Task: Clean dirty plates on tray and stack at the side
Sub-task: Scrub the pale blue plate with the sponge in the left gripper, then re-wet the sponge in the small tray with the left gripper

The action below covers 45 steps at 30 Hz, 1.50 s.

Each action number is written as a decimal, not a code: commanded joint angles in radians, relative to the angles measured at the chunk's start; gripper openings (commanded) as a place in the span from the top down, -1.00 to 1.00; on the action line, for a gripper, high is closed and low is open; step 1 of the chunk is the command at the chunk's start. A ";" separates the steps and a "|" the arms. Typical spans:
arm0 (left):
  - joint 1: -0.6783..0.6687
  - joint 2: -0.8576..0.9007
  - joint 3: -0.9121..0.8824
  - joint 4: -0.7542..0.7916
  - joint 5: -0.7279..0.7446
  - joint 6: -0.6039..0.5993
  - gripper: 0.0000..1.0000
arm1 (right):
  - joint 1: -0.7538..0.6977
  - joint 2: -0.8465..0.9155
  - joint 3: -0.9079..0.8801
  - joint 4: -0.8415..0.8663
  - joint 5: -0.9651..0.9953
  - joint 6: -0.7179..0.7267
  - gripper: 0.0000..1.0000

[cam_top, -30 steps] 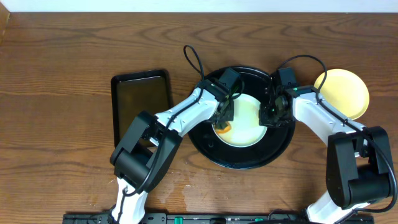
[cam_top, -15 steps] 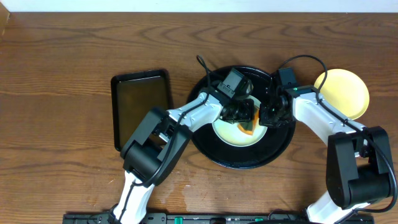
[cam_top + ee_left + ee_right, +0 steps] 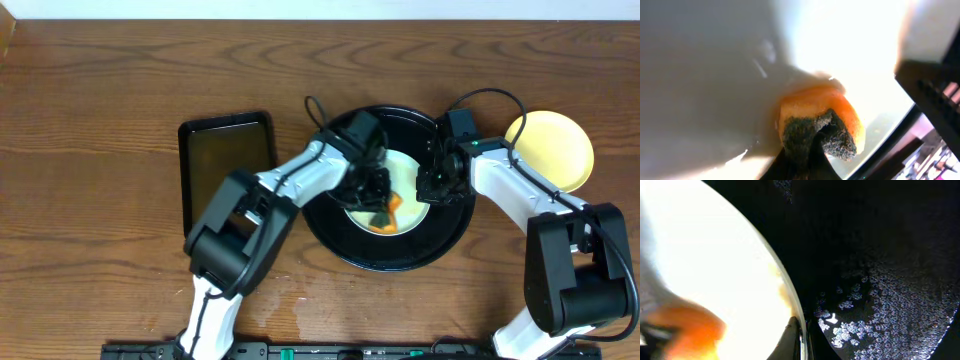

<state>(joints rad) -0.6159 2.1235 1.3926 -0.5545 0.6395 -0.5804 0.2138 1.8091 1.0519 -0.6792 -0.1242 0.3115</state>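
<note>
Gripping sponge (image 3: 815, 122), left gripper (image 3: 378, 203) at plate's (image 3: 405, 165) 6 o'clock; right gripper (image 3: 799, 330) clamped on rim at 3. Tray (image 3: 335, 235) edge close all rnd; plate's 9 hidden by left arm (image 3: 300, 175).

Dark rect. tray (image 3: 226, 165) w/ rounded corners lies on wooden table (image 3: 100, 90), left side, long axis front-to-back. Orange sponge (image 3: 392, 205) w/ dark scouring pad (image 3: 810, 132) is held in left gripper.
</note>
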 commanded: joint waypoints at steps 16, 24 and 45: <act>0.145 -0.218 0.017 -0.076 -0.372 0.119 0.79 | -0.003 0.042 -0.018 -0.005 0.071 0.010 0.98; 0.233 -0.399 0.017 -0.232 -0.556 0.223 0.84 | -0.003 0.042 -0.018 -0.005 0.071 0.010 0.98; 0.480 -0.327 -0.099 -0.235 -0.731 0.457 -0.17 | -0.003 0.042 -0.018 0.003 0.071 0.009 0.98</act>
<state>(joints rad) -0.1326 1.8343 1.2438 -0.7776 -0.0864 -0.1467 0.2138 1.8091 1.0519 -0.6781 -0.1242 0.3111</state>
